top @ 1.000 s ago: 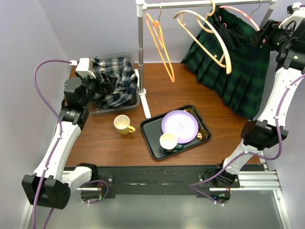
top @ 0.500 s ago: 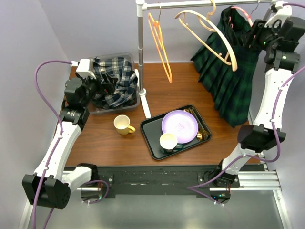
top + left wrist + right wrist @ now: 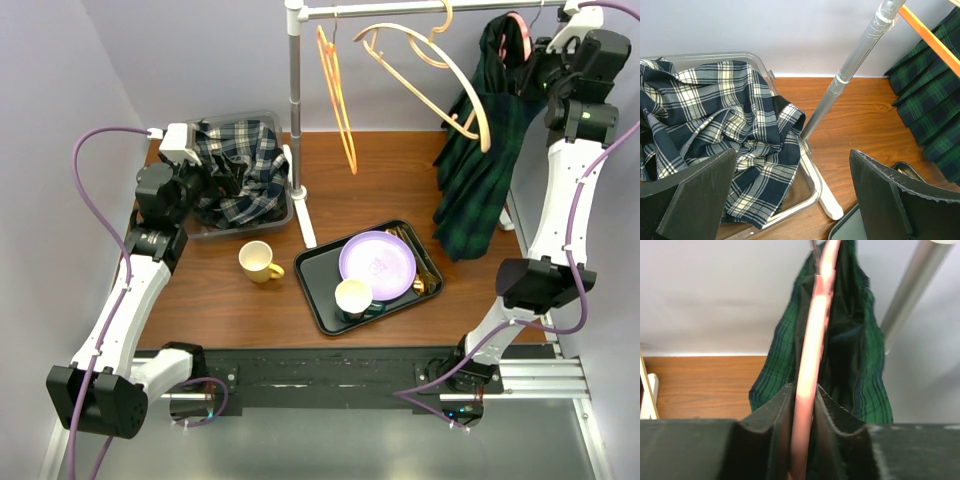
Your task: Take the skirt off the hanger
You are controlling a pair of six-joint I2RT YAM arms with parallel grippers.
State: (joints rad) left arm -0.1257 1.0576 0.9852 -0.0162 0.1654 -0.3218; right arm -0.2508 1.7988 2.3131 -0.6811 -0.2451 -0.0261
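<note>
A dark green plaid skirt [image 3: 483,150] hangs from a pink hanger [image 3: 517,28] on the rail [image 3: 420,10] at the top right. My right gripper [image 3: 545,65] is shut on the pink hanger's arm; in the right wrist view the hanger [image 3: 812,340] runs between my two fingers with the skirt [image 3: 852,370] behind it. My left gripper [image 3: 790,200] is open and empty above the bin [image 3: 810,170]; it sits at the far left of the top view [image 3: 195,180].
A clear bin [image 3: 262,222] holds a navy-and-white plaid garment [image 3: 240,165]. An orange hanger [image 3: 338,95] and a wooden hanger [image 3: 430,70] hang on the rail. The rack's pole [image 3: 295,110] stands mid-table. A yellow mug [image 3: 260,262] and a black tray [image 3: 325,300] with a purple plate [image 3: 377,264] sit in front.
My right gripper has moved slightly to the left at the pink hanger; the skirt now hangs narrower and more vertical. The wooden hanger swings. The left arm has not moved.
</note>
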